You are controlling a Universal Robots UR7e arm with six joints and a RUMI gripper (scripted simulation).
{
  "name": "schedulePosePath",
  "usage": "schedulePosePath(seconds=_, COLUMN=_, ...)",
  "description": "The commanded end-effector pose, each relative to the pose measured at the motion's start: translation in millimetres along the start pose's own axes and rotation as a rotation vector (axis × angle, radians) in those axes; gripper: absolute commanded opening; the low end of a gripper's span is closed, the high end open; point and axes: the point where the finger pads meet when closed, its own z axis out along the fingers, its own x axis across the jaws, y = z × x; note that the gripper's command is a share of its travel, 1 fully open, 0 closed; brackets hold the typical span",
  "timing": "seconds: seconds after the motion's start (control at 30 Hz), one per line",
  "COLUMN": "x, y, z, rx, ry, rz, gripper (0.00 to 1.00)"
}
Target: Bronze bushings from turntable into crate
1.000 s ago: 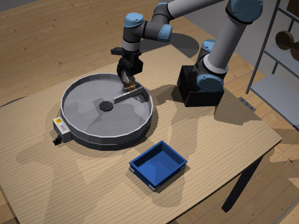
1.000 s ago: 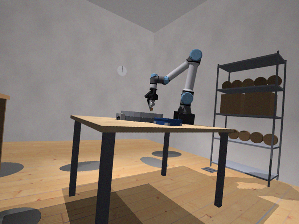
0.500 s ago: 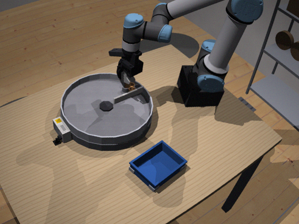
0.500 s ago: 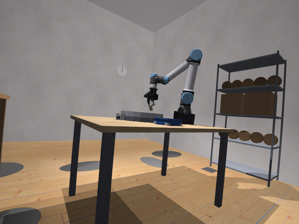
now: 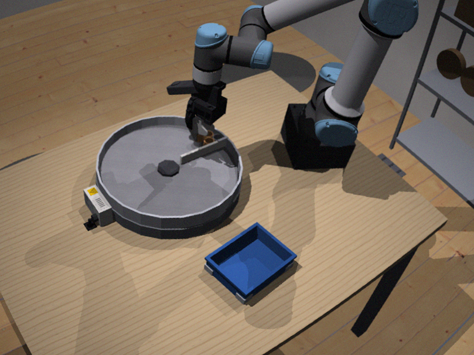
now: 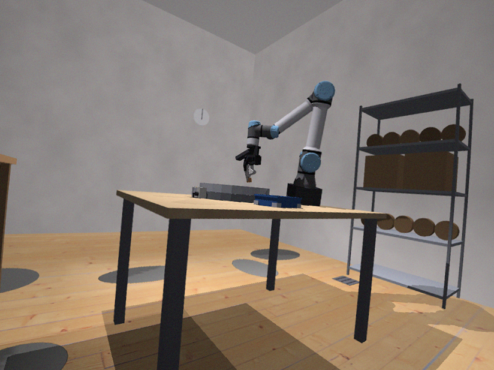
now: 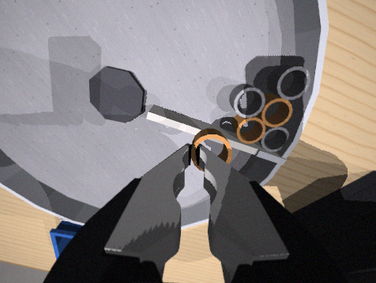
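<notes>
My gripper (image 7: pixel 193 145) (image 5: pixel 202 132) (image 6: pixel 248 177) is shut on the wall of a bronze bushing (image 7: pixel 215 136) (image 5: pixel 207 138) and holds it above the far edge of the grey turntable (image 5: pixel 163 220) (image 7: pixel 178 51) (image 6: pixel 232 192). Below it, by the rim, stands a cluster of bushings: two bronze ones (image 7: pixel 291 112) (image 7: pixel 250 142) and steel ones (image 7: pixel 293 68) (image 7: pixel 235 103). The blue crate (image 5: pixel 228 276) (image 6: pixel 278 200) stands empty on the table in front of the turntable; a corner of it shows in the wrist view (image 7: pixel 59 241).
A pale divider bar (image 5: pixel 200 151) (image 7: pixel 170 118) runs from the dark hub (image 5: pixel 168 168) (image 7: pixel 116 94) to the rim. A control box (image 5: pixel 96 203) sits at the turntable's left front. The robot base (image 5: pixel 315 145) stands behind, and a shelf rack (image 5: pixel 468 89) beyond the table.
</notes>
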Motion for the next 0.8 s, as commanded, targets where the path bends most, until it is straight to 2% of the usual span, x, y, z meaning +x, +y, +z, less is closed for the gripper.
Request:
schedulePosePath(seconds=0.0, x=-6, y=2, z=-0.5, rx=0.001, ry=-0.001, rz=-0.096, gripper=0.00)
schedulePosePath(seconds=0.13, x=-10, y=4, z=-0.6, rx=0.001, ry=0.000, rz=-0.145, gripper=0.00)
schedulePosePath(seconds=0.77, x=-43, y=24, z=-1.6, rx=0.002, ry=0.004, rz=-0.682, gripper=0.00)
